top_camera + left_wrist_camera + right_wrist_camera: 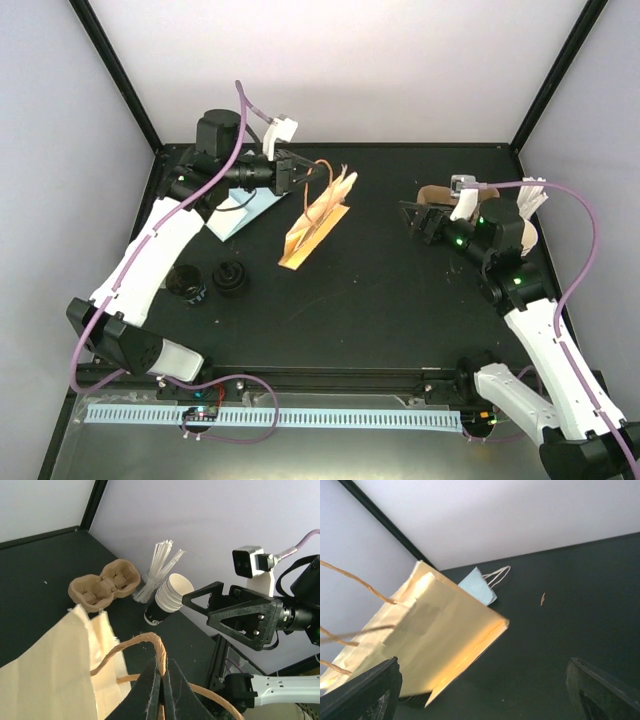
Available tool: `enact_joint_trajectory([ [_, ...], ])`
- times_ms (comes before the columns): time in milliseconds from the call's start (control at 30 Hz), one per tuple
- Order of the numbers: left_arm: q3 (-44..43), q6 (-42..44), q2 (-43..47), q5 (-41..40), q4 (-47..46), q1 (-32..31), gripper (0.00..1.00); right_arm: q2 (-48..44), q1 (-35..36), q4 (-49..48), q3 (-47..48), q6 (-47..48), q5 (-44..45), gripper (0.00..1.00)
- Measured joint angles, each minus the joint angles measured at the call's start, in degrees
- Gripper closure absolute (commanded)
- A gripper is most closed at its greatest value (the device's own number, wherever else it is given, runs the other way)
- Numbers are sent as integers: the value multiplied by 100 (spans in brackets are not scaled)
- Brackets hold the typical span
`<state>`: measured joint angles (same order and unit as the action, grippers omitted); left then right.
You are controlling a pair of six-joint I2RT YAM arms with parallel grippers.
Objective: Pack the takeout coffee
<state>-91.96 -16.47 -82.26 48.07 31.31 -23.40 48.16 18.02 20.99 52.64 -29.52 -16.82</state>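
While my left arm reaches toward the middle back of the table (380, 310), a black lid (230, 277) lies near its forearm. Just left of the lid is a dark round thing (186, 284) that I cannot identify. My left gripper (161, 682) is pressed fully together, pinching the rope handle (150, 642) of the tan paper bag (318, 228). That bag leans at a tilt near the middle back of the table. A light blue bag (238, 216) lies flat just left of it, close to my left wrist.

Further right, the brown pulp carrier (104, 584) rests near the back wall. The white sticks (162, 560) and the nested stack of cups (172, 594) are just beside it. My right gripper (417, 221) hovers near the carrier and faces the tan bag, its jaws spread wide with nothing between them. I cannot pick out the takeout coffee, the single cup, in any view, so I cannot tell where it sits.
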Motion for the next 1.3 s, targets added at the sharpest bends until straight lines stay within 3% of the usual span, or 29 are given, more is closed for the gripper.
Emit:
enact_joint_trajectory([
  [200, 341, 146, 0, 11, 9, 0, 98, 568, 175, 52, 219, 22, -354, 8],
  [433, 1110, 168, 9, -52, -151, 0, 99, 1062, 1073, 225, 472, 289, -339, 9],
  [700, 1456, 164, 9, -50, -232, 0, 98, 1314, 1692, 179, 914, 691, -234, 26],
  [967, 1519, 79, 11, 214, -343, 2, 98, 1591, 2105, 223, 780, 835, -162, 33],
  [1300, 1585, -310, 11, 960, -833, -59, 98, 2170, 2337, 142, 229, 820, 157, 33],
])
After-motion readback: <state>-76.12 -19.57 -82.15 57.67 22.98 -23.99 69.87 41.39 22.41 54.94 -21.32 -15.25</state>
